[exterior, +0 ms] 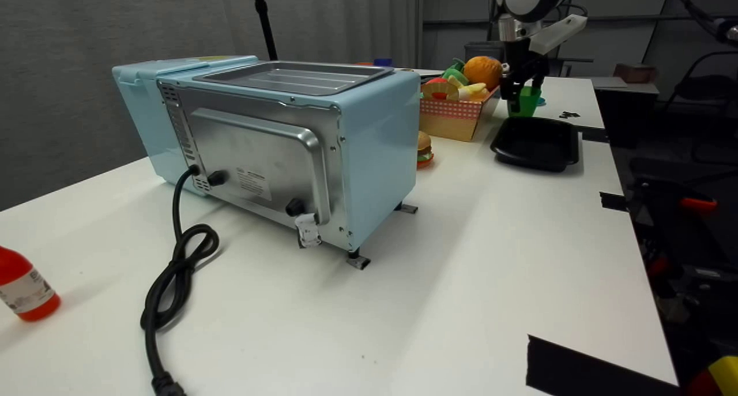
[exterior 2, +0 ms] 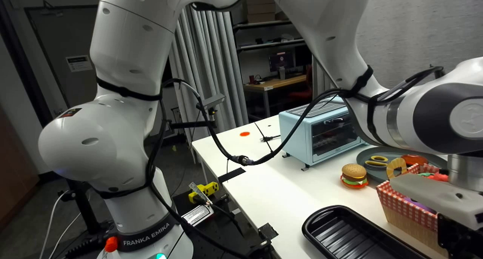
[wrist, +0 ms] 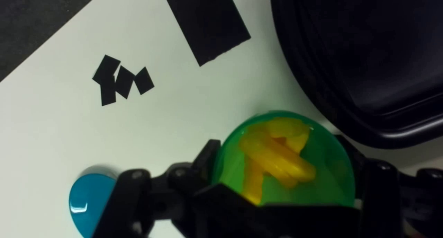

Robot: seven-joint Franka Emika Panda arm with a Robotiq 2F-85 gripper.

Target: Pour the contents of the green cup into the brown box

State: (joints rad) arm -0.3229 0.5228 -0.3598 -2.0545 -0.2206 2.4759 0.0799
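The green cup [exterior: 526,103] is upright at the table's far end in an exterior view. It also shows from above in the wrist view [wrist: 330,182], with several yellow, fry-like pieces [wrist: 277,158] inside. My gripper [wrist: 282,155] has a finger against each side of the cup, just below the rim, and appears shut on it. I cannot tell whether the cup's base touches the table. The brown box [exterior: 447,124], with a red-checked rim and toy food, stands beside the gripper. It also shows in an exterior view [exterior 2: 409,217], where the cup is out of view.
The black tray [exterior: 536,145] lies right next to the cup; its rim shows in the wrist view [wrist: 391,137]. A blue round object [wrist: 90,200] is near the cup. The toy burger [exterior 2: 354,175], grey plate [exterior 2: 371,172] and light blue toaster oven [exterior: 377,154] stand past the box.
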